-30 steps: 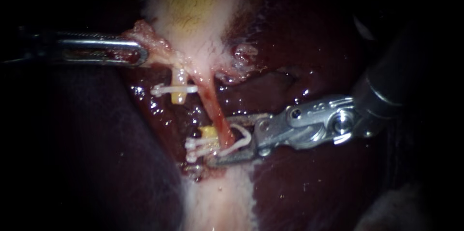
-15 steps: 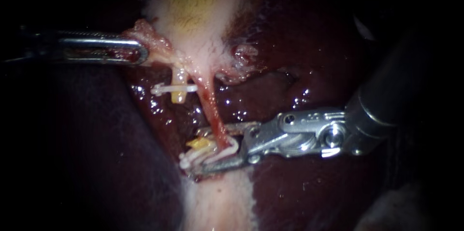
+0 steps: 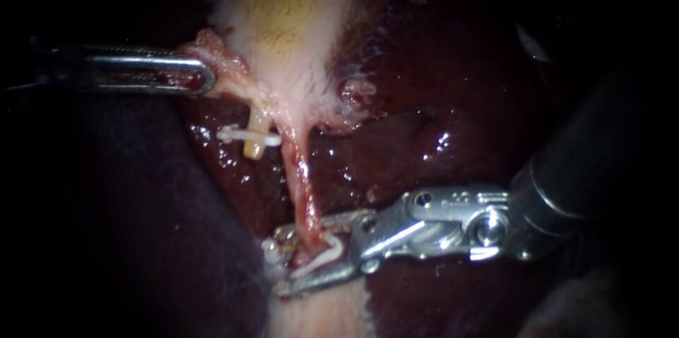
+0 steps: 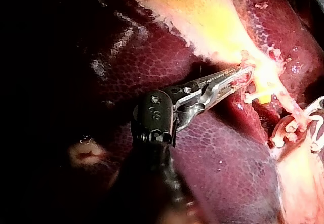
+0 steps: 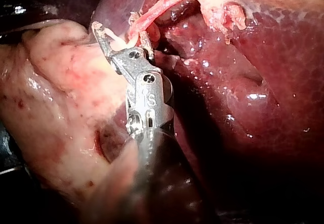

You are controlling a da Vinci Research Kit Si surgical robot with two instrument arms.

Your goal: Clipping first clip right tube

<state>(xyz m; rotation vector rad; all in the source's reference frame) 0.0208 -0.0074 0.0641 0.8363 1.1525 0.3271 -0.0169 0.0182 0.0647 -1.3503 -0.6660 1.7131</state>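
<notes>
The right tube (image 3: pixel 300 182) is a thin red strand that runs from the gallbladder's (image 3: pixel 283 20) neck down to my right instrument (image 3: pixel 300 257). That instrument's jaws stand apart with a white clip (image 3: pixel 329 253) held between them, and the tube's lower end passes between the clip's legs. In the right wrist view the same jaws (image 5: pixel 121 37) straddle the tube (image 5: pixel 152 11). My left instrument (image 3: pixel 201 76) is shut on pale tissue beside the gallbladder's neck, which the left wrist view (image 4: pixel 238 75) also shows. The left tube's yellow stump (image 3: pixel 253 146) carries a white clip (image 3: pixel 247 136).
Dark red liver (image 3: pixel 438 83) lies on both sides of the tubes. More white clip ends (image 3: pixel 270 247) show just left of my right instrument's jaws. Pale fatty tissue (image 3: pixel 318 313) lies below them.
My right instrument has moved down and to the left with the clip, taking the right tube's lower end with it; the tube looks longer and tauter. My left instrument has stayed in place.
</notes>
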